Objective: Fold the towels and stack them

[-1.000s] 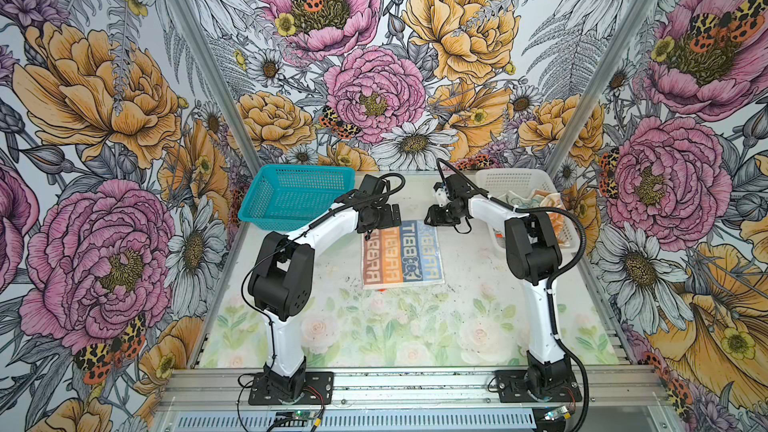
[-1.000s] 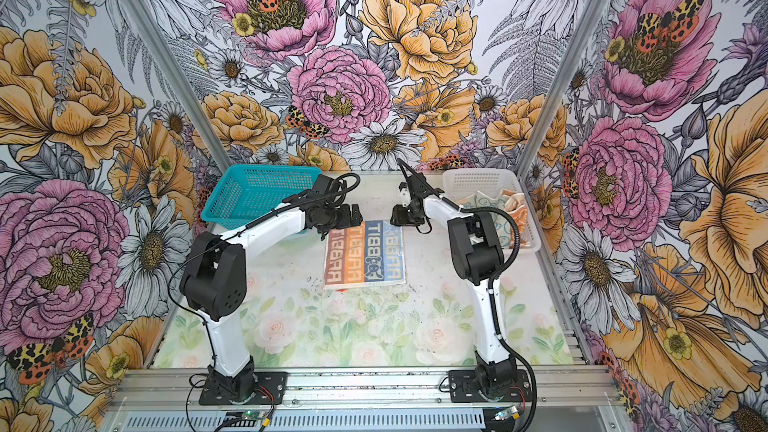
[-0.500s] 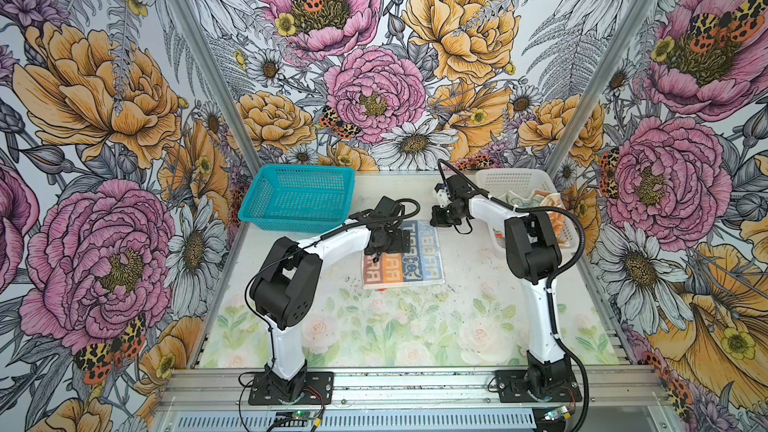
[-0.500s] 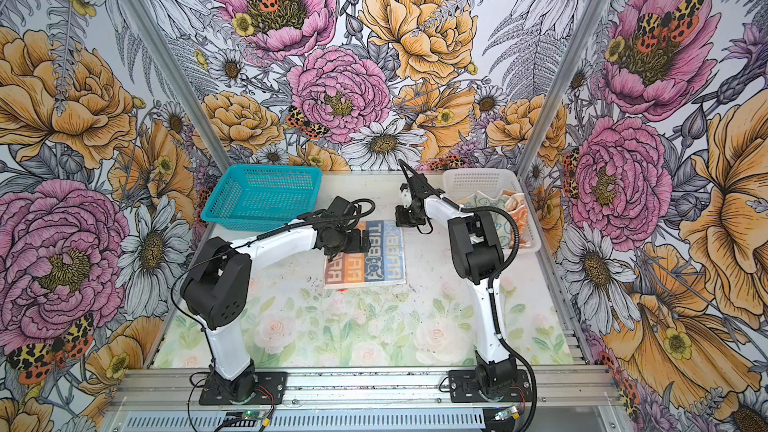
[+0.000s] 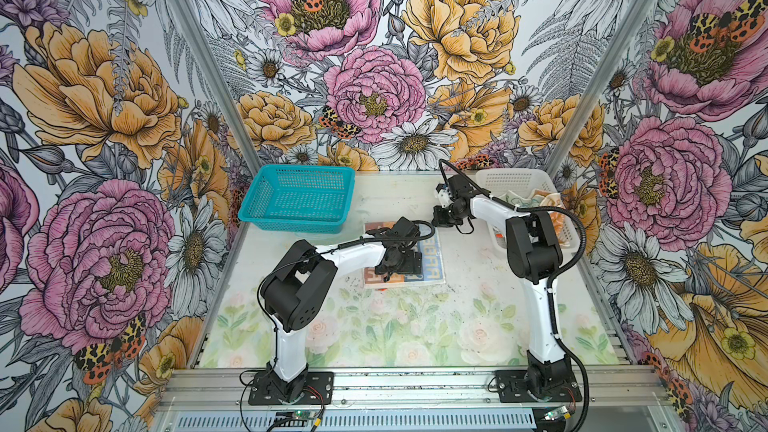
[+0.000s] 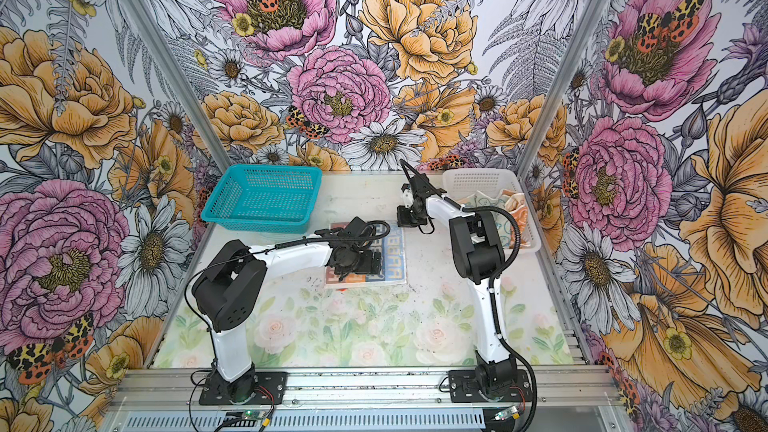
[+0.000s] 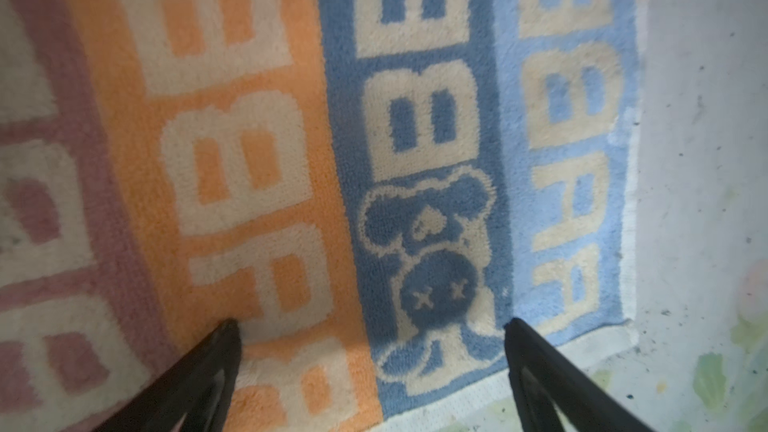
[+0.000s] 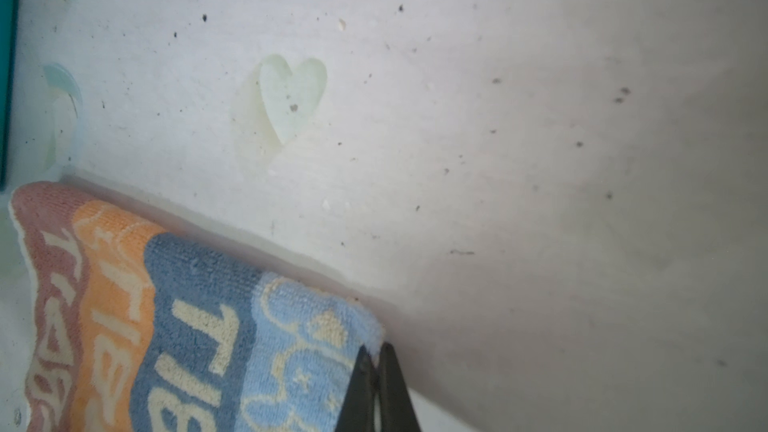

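Observation:
A striped towel [image 5: 432, 264] [image 6: 392, 263] with pink, orange and blue bands and RABBIT lettering lies in the middle of the table. My left gripper [image 5: 395, 277] [image 7: 370, 326] is open and sits low over the towel [image 7: 257, 160] near its front edge, one finger on the orange band and one on the blue. My right gripper [image 5: 442, 218] [image 8: 376, 351] is shut on the towel's far right light-blue corner [image 8: 365, 326], which is raised a little off the table. A cream towel [image 5: 519, 201] and an orange towel [image 5: 549, 201] lie crumpled in the white basket [image 5: 515, 178].
A teal mesh basket [image 5: 299, 197] stands at the back left, close to the towel's far left corner. The white basket stands at the back right beside the right arm. The table [image 5: 415, 326] is walled in on three sides by flowered panels.
My left gripper has moved from the towel's far left corner down over its middle toward the front edge. My right gripper has shut on the far right corner.

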